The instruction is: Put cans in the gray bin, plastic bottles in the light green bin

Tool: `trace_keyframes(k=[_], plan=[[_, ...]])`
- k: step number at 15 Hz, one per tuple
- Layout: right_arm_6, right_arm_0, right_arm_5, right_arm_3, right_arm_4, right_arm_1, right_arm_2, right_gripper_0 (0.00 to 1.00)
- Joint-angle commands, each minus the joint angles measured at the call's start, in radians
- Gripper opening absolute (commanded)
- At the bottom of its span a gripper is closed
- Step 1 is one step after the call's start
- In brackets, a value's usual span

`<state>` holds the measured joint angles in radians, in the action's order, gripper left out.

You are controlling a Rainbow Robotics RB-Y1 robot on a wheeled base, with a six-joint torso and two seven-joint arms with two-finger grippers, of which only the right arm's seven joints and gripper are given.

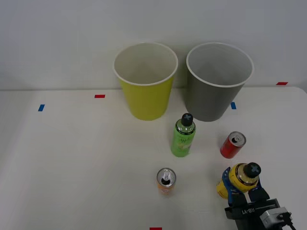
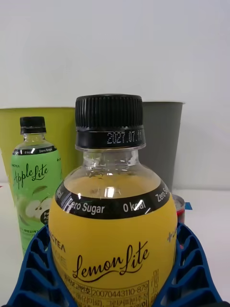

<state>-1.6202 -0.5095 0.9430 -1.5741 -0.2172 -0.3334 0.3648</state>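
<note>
The yellow plastic bottle (image 1: 238,178) (image 2: 112,240) with a dark cap stands upright at the table's front right. My right gripper (image 1: 243,190) (image 2: 115,273) is shut on it, the blue fingers (image 2: 36,273) hugging both sides of its body. The green plastic bottle (image 1: 183,137) (image 2: 36,192) stands upright in front of the gap between the bins. A red can (image 1: 232,145) (image 2: 179,206) stands just beyond the yellow bottle, and an orange can (image 1: 166,181) stands to its left. At the back stand the light green bin (image 1: 146,98) (image 2: 62,124) and, on its right, the gray bin (image 1: 216,98) (image 2: 163,139).
Small tape marks lie on the white table: red (image 1: 99,96), blue (image 1: 41,108), blue (image 1: 233,105) beside the gray bin, red (image 1: 282,83) at the far right, red (image 1: 155,229) at the front edge. A pale wall rises behind the bins.
</note>
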Motion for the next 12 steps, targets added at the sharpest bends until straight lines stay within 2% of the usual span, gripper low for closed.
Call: trace_keyframes(k=[1,4,6,7,9,12], plan=[[0.006,-0.035,0.020,-0.044,-0.002,0.002,-0.001,0.00],[0.029,-0.076,0.008,-0.145,-0.014,-0.039,-0.001,0.00],[0.046,-0.101,-0.099,-0.279,-0.028,-0.072,-0.001,0.00],[0.054,-0.109,-0.194,-0.376,-0.037,-0.075,0.003,0.00],[0.054,-0.096,-0.322,-0.515,-0.125,-0.067,0.017,0.00],[0.057,-0.050,-0.423,-0.615,-0.197,-0.044,0.002,0.00]])
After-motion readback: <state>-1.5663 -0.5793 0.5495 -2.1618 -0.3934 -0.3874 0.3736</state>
